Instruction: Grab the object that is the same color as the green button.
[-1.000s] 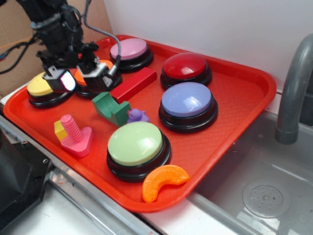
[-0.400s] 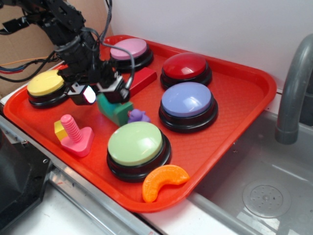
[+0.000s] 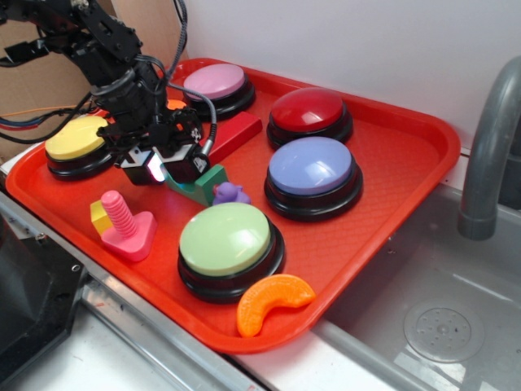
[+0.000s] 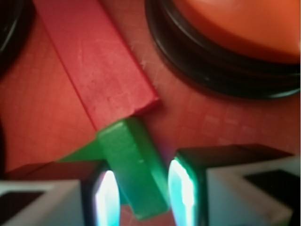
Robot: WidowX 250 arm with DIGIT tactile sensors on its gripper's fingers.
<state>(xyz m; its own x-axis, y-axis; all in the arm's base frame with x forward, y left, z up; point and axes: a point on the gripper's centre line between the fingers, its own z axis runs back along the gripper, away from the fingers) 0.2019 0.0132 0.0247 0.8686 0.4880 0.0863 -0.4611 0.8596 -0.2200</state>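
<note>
- The gripper [image 3: 168,165] hangs low over the left part of the red tray [image 3: 391,204], its black arm reaching in from the upper left corner of the exterior view.
- Its jaws stand open, one on each side of the green block [image 4: 136,172]; in the wrist view a narrow gap shows between each lit finger pad [image 4: 176,188] and the block, though whether the left pad touches cannot be told.
- The green block [image 3: 203,186] lies on the tray floor near the tray's middle, left of the blue button [image 3: 313,167] and behind the green button [image 3: 225,239].
- One end of the block sits just beside the end of the red bar [image 4: 94,61], seemingly touching it in the wrist view.
- The red bar [image 3: 232,134] runs diagonally towards the tray's far edge, between the pink button [image 3: 216,81] and the block.
- A tiny purple figure [image 3: 230,194] stands just beside the block, on the side towards the blue button.
- The green button sits near the tray's front edge, with an orange slice-shaped piece [image 3: 273,301] close to its front right.
- The yellow button [image 3: 75,140] sits at the tray's left edge, left of the gripper.
- A pink screw on its base [image 3: 129,228] stands near the front left edge, with a small yellow block touching it.
- The dark red button [image 3: 311,112] rests towards the far edge, behind the blue one.
- An orange button [image 4: 249,28] fills the upper right of the wrist view, well apart from the block.
- A grey faucet [image 3: 492,155] rises beyond the tray's right edge, over a sink [image 3: 440,326].
</note>
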